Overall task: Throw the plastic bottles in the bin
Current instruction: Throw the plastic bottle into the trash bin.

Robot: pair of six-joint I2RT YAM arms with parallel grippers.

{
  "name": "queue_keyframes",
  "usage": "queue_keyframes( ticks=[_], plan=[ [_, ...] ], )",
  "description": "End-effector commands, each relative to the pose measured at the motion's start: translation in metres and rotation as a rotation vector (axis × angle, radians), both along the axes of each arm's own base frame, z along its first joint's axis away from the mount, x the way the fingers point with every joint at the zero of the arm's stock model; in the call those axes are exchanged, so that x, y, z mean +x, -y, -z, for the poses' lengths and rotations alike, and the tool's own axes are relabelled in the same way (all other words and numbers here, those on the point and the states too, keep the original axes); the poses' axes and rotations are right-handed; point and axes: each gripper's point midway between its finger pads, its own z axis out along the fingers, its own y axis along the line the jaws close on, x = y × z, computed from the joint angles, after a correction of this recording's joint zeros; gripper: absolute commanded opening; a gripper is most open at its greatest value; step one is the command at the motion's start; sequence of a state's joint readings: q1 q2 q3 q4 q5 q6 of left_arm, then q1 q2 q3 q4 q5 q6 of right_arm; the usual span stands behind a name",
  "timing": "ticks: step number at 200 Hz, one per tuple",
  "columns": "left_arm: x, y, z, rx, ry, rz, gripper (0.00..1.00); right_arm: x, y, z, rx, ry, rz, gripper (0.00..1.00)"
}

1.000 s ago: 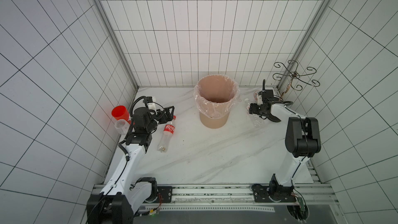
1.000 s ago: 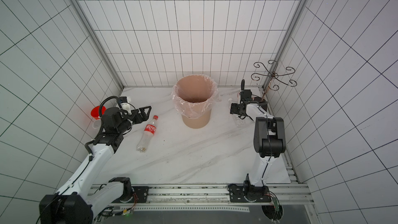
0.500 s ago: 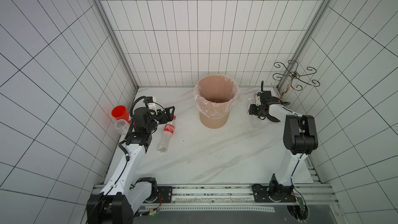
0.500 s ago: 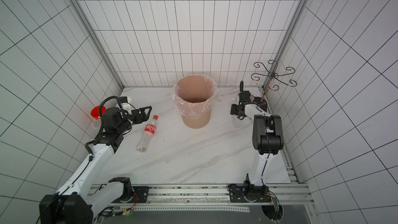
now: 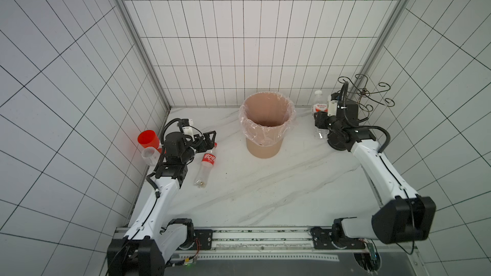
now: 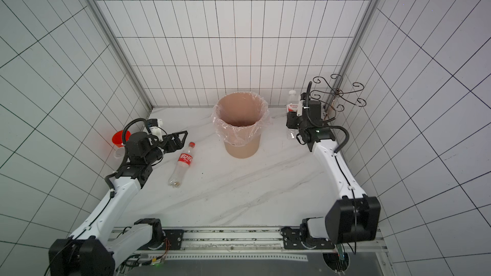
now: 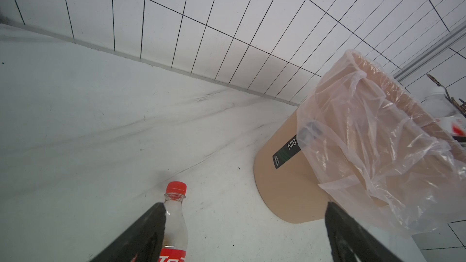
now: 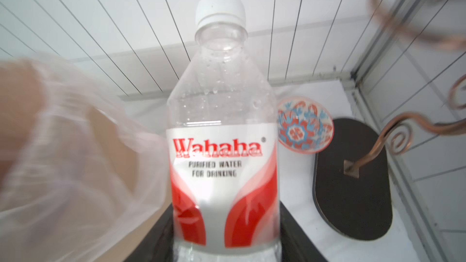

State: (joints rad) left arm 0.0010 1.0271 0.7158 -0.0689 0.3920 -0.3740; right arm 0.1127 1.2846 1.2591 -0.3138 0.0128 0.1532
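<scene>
A white-capped plastic bottle [image 8: 224, 147] with a white and red label stands upright between the fingers of my right gripper [image 8: 225, 235], which is shut on its lower body. In both top views this bottle [image 5: 319, 106] [image 6: 291, 104] is just right of the bin [image 5: 263, 150] [image 6: 241, 150], in the right gripper [image 5: 322, 122] [image 6: 292, 122]. A red-capped cola bottle [image 5: 207, 164] [image 6: 183, 164] [image 7: 175, 220] lies on the table left of the bin [image 7: 277, 185]. My left gripper [image 5: 210, 139] [image 6: 180, 139] [image 7: 242, 223] is open over its neck end, holding nothing.
A red cup [image 5: 147, 138] and a clear cup [image 5: 150, 155] stand by the left wall behind my left arm. A curled wire stand [image 5: 366, 94] with a dark oval base [image 8: 353, 180] and a small patterned bowl [image 8: 303, 124] fill the back right corner.
My right gripper has shut on the white-capped bottle and raised it, so its cap now shows above the gripper. The left arm and the cola bottle have hardly moved.
</scene>
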Motion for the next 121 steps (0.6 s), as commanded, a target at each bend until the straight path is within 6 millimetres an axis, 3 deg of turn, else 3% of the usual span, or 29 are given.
queue_keyframes(
  ticks=[1,25,47,88,121],
  plan=[
    [0.001,0.004,-0.006,-0.006,0.028,0.019,0.96,-0.028,-0.005,-0.036,-0.005,0.096,-0.025,0.57],
    [0.000,0.005,-0.008,-0.009,0.034,0.023,0.96,-0.054,-0.029,-0.108,0.024,0.286,-0.134,0.58],
    [-0.002,0.004,-0.010,-0.007,0.041,0.020,0.96,-0.060,-0.056,-0.146,0.047,0.375,-0.249,0.58],
    [-0.004,0.004,-0.013,-0.006,0.051,0.017,0.96,-0.011,-0.123,-0.166,0.074,0.363,-0.441,0.58],
    [-0.003,0.003,-0.012,-0.003,0.049,0.017,0.96,0.025,-0.187,-0.161,0.101,0.332,-0.586,0.63]
  ],
)
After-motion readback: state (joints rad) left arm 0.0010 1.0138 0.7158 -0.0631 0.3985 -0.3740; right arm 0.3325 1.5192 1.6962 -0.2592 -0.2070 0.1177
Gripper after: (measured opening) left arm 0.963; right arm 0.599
